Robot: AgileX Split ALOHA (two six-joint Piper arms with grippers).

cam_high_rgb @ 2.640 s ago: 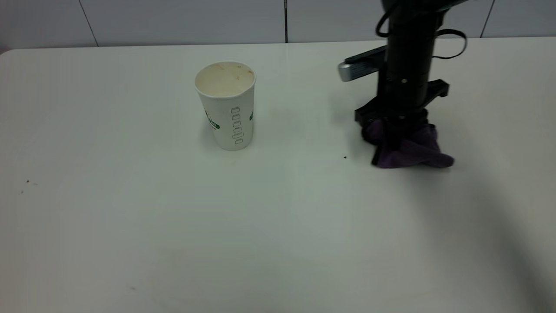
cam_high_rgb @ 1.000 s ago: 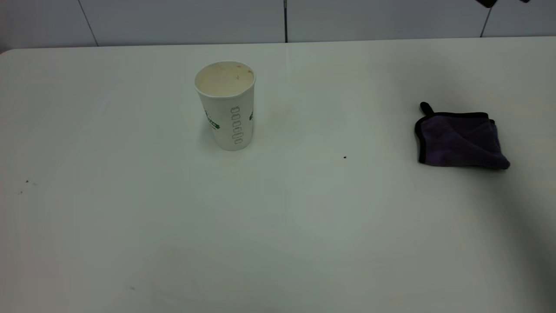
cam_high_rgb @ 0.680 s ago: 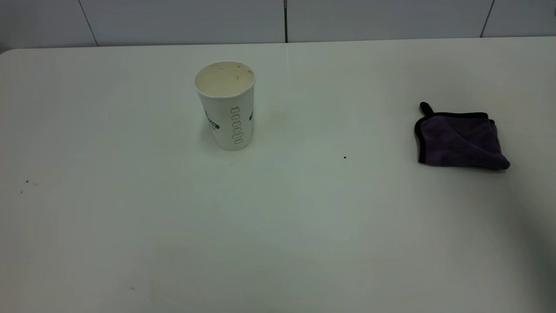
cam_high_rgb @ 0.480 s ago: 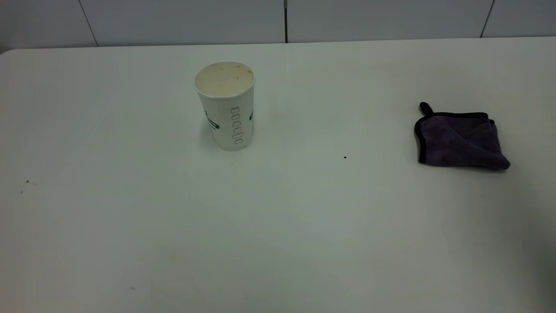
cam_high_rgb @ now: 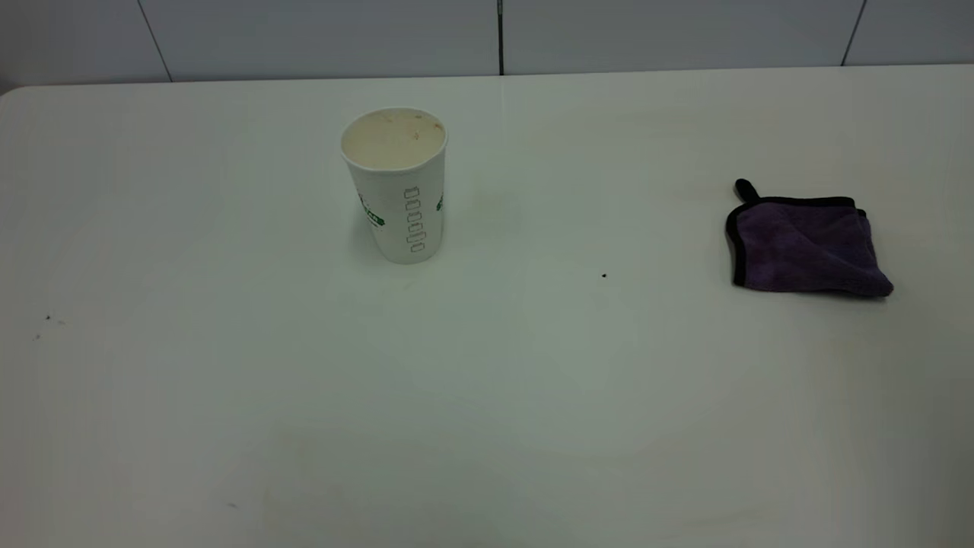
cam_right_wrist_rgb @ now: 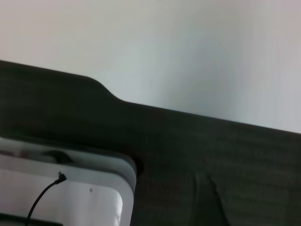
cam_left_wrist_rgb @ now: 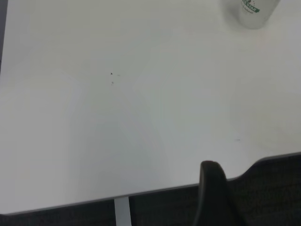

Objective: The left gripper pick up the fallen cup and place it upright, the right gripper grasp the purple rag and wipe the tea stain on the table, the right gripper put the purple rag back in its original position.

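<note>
The cup (cam_high_rgb: 398,183) stands upright on the white table (cam_high_rgb: 487,396), left of centre, mouth up, its inside tan-stained. Its base also shows in the left wrist view (cam_left_wrist_rgb: 254,12). The purple rag (cam_high_rgb: 806,245), folded and black-edged, lies flat at the right side of the table. No tan-brown tea stain shows on the table. Neither gripper is in the exterior view. My left gripper (cam_left_wrist_rgb: 214,193) is a dark shape off the table's near edge, far from the cup. My right gripper (cam_right_wrist_rgb: 209,200) is a dim shape over dark floor beyond the table edge (cam_right_wrist_rgb: 188,110).
A tiny black speck (cam_high_rgb: 604,275) lies between cup and rag, and a few specks (cam_high_rgb: 47,317) lie at the far left. A grey wall runs behind the table. A white rounded panel with a black cable (cam_right_wrist_rgb: 70,188) shows in the right wrist view.
Earlier my right gripper held the rag on the table right of centre. It has since left the rag further right and gone out of view; its shadow at the right has faded.
</note>
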